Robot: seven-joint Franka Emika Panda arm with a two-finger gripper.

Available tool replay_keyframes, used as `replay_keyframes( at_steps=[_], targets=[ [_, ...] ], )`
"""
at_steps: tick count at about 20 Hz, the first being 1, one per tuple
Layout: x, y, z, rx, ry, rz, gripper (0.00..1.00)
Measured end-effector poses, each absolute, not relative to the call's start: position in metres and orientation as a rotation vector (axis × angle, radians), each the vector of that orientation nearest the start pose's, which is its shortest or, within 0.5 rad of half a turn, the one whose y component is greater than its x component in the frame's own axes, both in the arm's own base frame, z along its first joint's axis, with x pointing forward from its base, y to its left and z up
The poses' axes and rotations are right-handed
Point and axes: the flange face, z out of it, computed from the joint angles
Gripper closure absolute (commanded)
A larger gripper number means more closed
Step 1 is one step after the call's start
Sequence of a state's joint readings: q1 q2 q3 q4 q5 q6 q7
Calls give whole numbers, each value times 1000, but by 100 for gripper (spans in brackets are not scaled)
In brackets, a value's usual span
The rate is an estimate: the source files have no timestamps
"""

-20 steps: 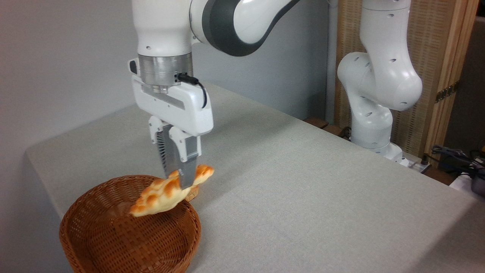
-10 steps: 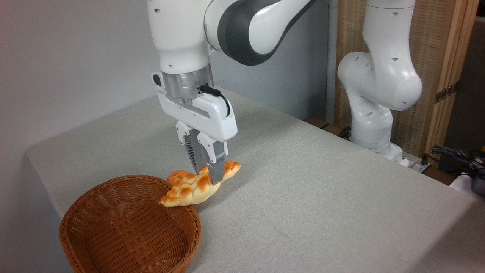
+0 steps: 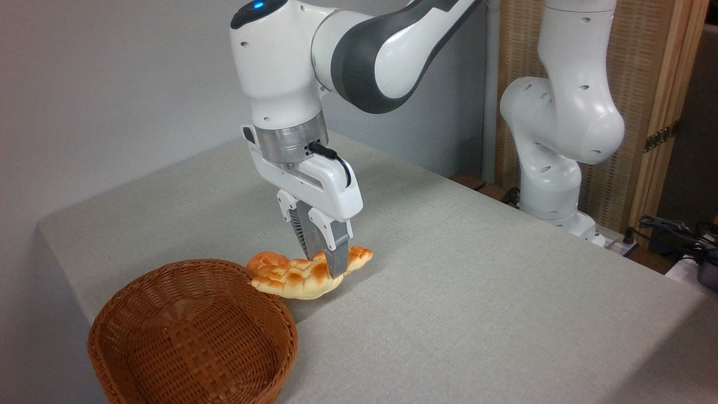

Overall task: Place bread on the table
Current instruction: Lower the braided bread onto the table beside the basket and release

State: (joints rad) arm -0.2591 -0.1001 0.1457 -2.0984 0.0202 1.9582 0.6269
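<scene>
The white two-finger tool (image 3: 327, 264) is clamped on the long braided golden-brown bread (image 3: 305, 275), which hangs low over the grey-beige woven-cloth worktop (image 3: 477, 292); contact is unclear. A small round orange-brown roll (image 3: 266, 261) sits just left of the tool, beside the brown wicker basket (image 3: 190, 336). Behind stand a plain grey wall and a slatted wooden screen (image 3: 645, 84).

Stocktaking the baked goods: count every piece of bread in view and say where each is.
2. The braided bread is pinched in the gripper, low over the table just right of the basket. A small roll lies behind it, partly hidden.
</scene>
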Motion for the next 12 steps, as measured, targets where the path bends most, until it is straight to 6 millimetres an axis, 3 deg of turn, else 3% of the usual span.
replay_keyframes(
  at_steps=[5,12],
  targets=[
    [510,-62,448,-2924,1188,135,0],
    [510,-64,452,-2938,1196,115,0]
  ],
)
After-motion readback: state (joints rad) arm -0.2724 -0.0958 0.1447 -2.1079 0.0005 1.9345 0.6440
